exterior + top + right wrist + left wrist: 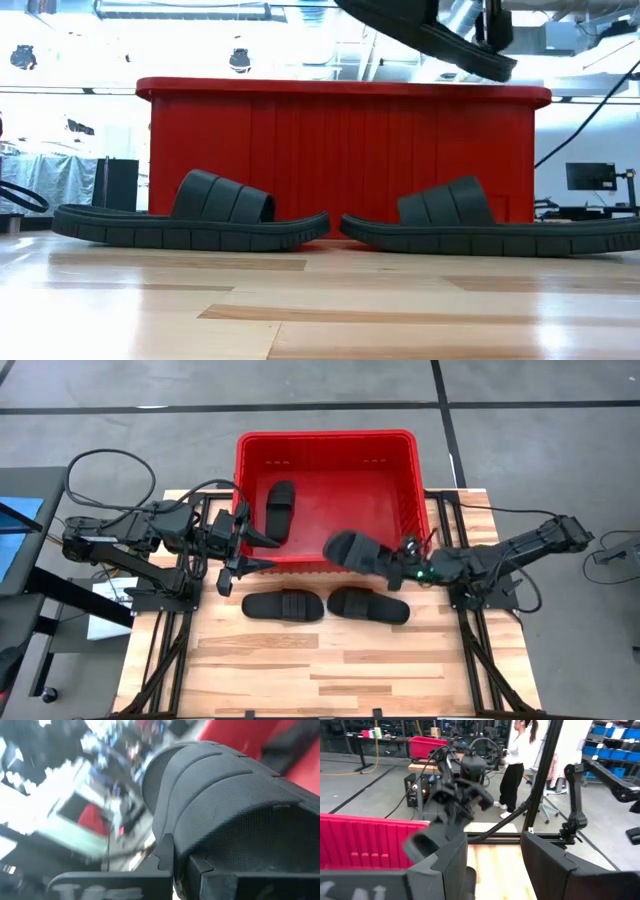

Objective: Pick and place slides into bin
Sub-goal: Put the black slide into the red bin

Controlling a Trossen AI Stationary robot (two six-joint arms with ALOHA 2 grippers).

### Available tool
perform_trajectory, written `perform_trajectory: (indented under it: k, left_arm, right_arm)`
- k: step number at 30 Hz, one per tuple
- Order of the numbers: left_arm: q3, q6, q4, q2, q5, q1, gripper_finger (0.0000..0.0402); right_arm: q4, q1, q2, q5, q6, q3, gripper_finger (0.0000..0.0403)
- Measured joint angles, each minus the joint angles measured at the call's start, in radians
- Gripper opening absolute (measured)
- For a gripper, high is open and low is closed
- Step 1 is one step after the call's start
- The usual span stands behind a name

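Note:
The red bin (327, 442) stands at the table's far middle, and one black slide (279, 509) lies on its bottom. Two more slides (283, 605) (368, 605) lie sole-down on the table just before the bin; they also show in the low view (195, 218) (490, 225). My right gripper (398, 565) is shut on a fourth slide (352, 548) held above the bin's near rim. My left gripper (257, 552) is open and empty at the bin's near left corner, its fingers (445, 870) pointing toward the table's right. My right gripper holds the slide by its end toward the table's right (200, 860), pinched between the two fingers (164, 857). The fingers come about level from the table's right, along the slide. The slide is lifted clear and tilted above the bin's near rim (440, 35).
Black frame rails run along both table sides (470, 630). Bare wood lies near the front edge (320, 670). A person (517, 755) stands in the room beyond the table, with another red bin (427, 744) on a far bench.

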Motion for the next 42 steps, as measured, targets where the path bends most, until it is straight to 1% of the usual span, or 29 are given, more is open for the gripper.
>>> perform_trajectory:
  k: [3, 8, 14, 18, 23, 26, 33, 40, 42]
  left_arm:
    - [0.000, 0.000, 0.000, 0.001, -0.021, 0.000, 0.0176]
    - [0.000, 0.006, 0.020, 0.001, -0.102, 0.000, 0.0176]
    - [0.000, 0.025, 0.089, 0.035, -0.190, 0.002, 0.0176]
    - [0.000, 0.057, 0.147, 0.088, -0.220, 0.021, 0.0176]
    - [-0.001, 0.060, 0.159, 0.136, -0.316, 0.061, 0.0176]
    - [0.000, 0.062, 0.190, 0.148, -0.353, 0.082, 0.0176]
    - [0.001, 0.130, 0.232, 0.176, -0.367, 0.095, 0.0176]
    - [0.000, 0.139, 0.212, 0.200, -0.382, 0.095, 0.0176]
    - [0.001, 0.139, 0.230, 0.214, -0.384, 0.095, 0.0176]
  right_arm:
    - [0.095, -0.032, -0.014, 0.051, -0.087, 0.000, 0.0000]
    - [0.213, -0.092, -0.013, 0.051, -0.193, 0.000, 0.0000]
    - [0.261, -0.135, 0.023, 0.037, -0.234, 0.004, 0.0000]
    - [0.259, -0.137, 0.071, 0.024, -0.284, 0.054, 0.0000]
    - [0.263, -0.121, 0.113, 0.019, -0.382, 0.139, 0.0000]
    - [0.258, -0.113, 0.128, 0.021, -0.430, 0.175, 0.0000]
    - [0.258, -0.114, 0.138, 0.031, -0.459, 0.200, 0.0000]
    - [0.260, -0.096, 0.138, 0.022, -0.455, 0.201, 0.0000]
    - [0.260, -0.089, 0.138, 0.022, -0.455, 0.201, 0.0000]
